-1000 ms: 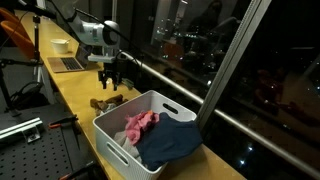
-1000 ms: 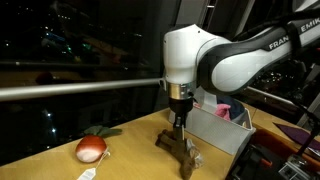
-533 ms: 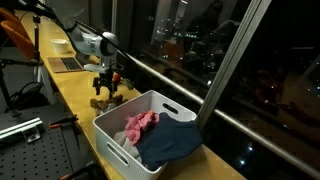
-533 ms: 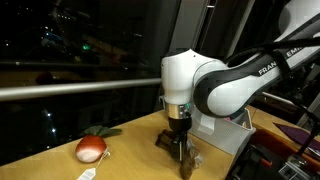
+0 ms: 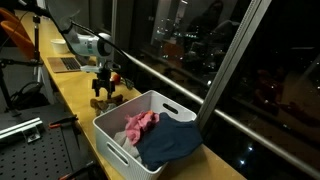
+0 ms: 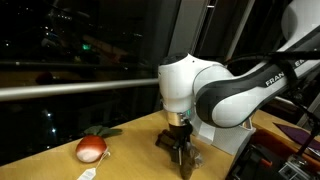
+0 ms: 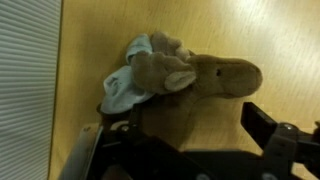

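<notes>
Hovering in an exterior view, the black two-finger gripper [image 5: 104, 87] stands directly over the brown plush toy animal [image 5: 106, 101] on the wooden counter [image 5: 68, 92]. In an exterior view, the fingertips sit low at the toy [image 6: 165, 140]. In the wrist view, the jaws are spread, and the toy's [image 7: 200, 75] long axis runs left-right, just far of them.

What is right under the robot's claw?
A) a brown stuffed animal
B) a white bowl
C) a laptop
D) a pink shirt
A: in the wrist view the brown stuffed animal lies on the wooden table just below the gripper, whose fingers stand wide apart on either side of it.
</notes>
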Available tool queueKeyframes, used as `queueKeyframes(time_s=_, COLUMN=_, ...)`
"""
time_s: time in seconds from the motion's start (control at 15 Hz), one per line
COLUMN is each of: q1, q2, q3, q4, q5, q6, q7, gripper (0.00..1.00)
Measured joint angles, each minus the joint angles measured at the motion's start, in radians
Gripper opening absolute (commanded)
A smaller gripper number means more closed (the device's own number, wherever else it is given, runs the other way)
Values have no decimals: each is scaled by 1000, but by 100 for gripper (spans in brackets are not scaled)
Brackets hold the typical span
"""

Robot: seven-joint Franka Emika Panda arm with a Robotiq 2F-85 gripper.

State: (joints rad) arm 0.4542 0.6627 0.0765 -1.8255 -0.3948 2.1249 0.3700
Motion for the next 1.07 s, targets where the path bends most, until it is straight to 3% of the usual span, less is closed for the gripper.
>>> queueKeyframes(time_s=0.53, q1=-16, q2=0, q3=-51, q4=-46, q5=-31, q6=2, q7=31, gripper=100)
queueKeyframes(time_s=1.07, q1=-58, q2=7, q3=-51, q4=-94, q5=-31, q6=114, q7=21, gripper=100)
